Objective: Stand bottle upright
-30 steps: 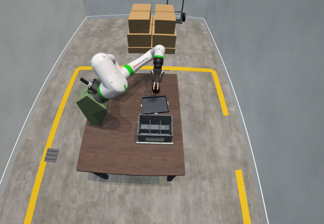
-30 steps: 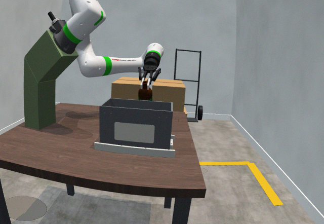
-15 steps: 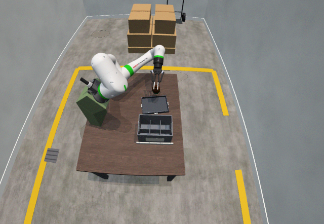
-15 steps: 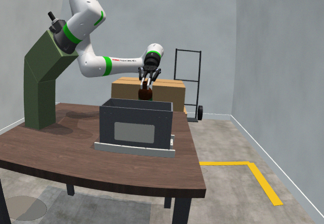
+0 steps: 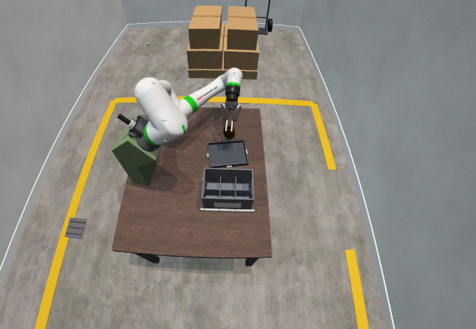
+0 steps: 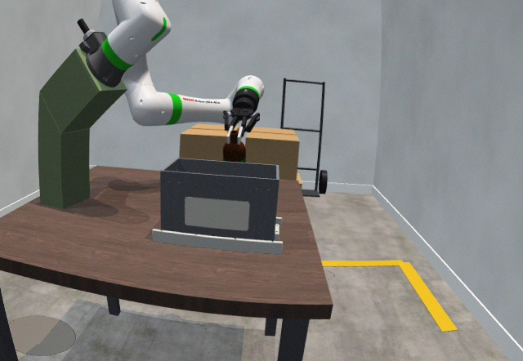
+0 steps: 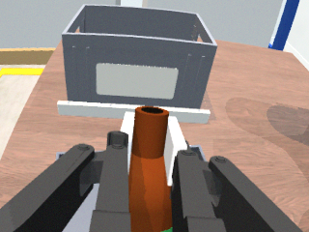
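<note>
The brown bottle (image 5: 229, 132) (image 6: 234, 151) (image 7: 150, 193) is roughly upright, neck up, a slight tilt being hard to rule out. My gripper (image 5: 229, 125) (image 6: 234, 140) (image 7: 149, 130) is shut on its neck, a white fingertip on either side. The bottle appears raised, by the back edge of the dark tray (image 5: 230, 158) in the top view; its exact height is unclear. The tray lies level on the table, hidden behind the crate in the exterior view. The grey crate (image 5: 207, 203) (image 6: 172, 205) (image 7: 137, 50) stands level in front of the tray, its compartments showing no bottle in the top view.
Pale strips (image 5: 227, 210) (image 6: 217, 241) (image 7: 97, 109) lie along the crate's sides. Small light fittings sit around the tray. The green robot pedestal (image 5: 136, 164) (image 6: 63, 150) stands at the table's left. Stacked cartons (image 5: 222, 45) and a hand truck (image 6: 303, 129) are beyond the table.
</note>
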Motion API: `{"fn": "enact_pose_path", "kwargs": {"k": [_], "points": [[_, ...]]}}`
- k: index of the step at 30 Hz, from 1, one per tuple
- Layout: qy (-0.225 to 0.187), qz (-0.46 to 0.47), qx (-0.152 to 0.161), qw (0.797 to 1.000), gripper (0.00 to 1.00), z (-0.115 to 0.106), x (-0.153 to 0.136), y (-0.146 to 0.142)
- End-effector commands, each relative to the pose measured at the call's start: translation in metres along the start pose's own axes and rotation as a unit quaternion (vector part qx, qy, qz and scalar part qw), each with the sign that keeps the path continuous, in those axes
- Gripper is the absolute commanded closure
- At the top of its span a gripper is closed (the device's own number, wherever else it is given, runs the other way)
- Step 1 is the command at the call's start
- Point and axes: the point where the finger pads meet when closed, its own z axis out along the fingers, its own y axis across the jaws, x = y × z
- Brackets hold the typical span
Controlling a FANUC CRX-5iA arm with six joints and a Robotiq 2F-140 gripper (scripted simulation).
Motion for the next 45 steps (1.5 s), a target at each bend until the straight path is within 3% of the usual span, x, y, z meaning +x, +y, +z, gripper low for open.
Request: {"fn": "enact_pose_path", "kwargs": {"k": [1, 18, 45], "points": [[0.009, 0.000, 0.000, 1.000, 1.00, -0.0002, -0.0002, 0.0000], [0.046, 0.000, 0.001, 0.999, 1.00, -0.0008, -0.0017, 0.0000], [0.047, 0.000, 0.001, 0.999, 1.00, -0.0009, -0.0018, 0.0000]]}}
